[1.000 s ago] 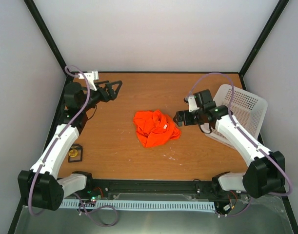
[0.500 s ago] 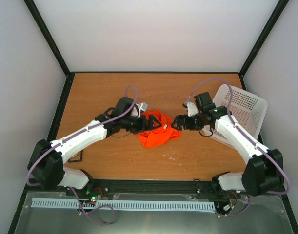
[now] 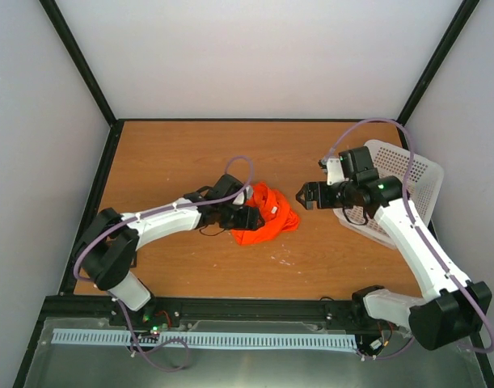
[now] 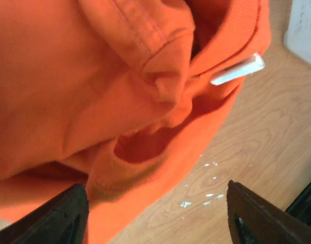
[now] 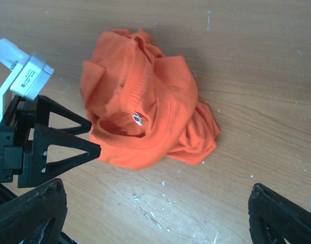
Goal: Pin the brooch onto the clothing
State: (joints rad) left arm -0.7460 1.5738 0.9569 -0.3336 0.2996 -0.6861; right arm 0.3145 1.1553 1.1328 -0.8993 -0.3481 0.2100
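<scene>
Plainly my left gripper (image 5: 95,137) is nearer, jaws wide and empty, at the left edge of the crumpled bright orange fabric T-shirt (image 5: 145,96), mid-frame overhead. My right gripper (image 3: 305,196), wider open and empty, hangs just right of it. I cannot find the tiny golden-brown brooch.

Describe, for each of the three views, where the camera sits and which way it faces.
Top external: above and behind the bases, looking down at the brown wooden table; both arms show, either side of the crumpled bright orange T-shirt.
Left wrist: on the left arm, close over the shirt's folds; its two black fingertips show.
Right wrist: on the right arm, looking down at shirt and left gripper; its own fingertips show.
Shared: all three hold the shirt.
</scene>
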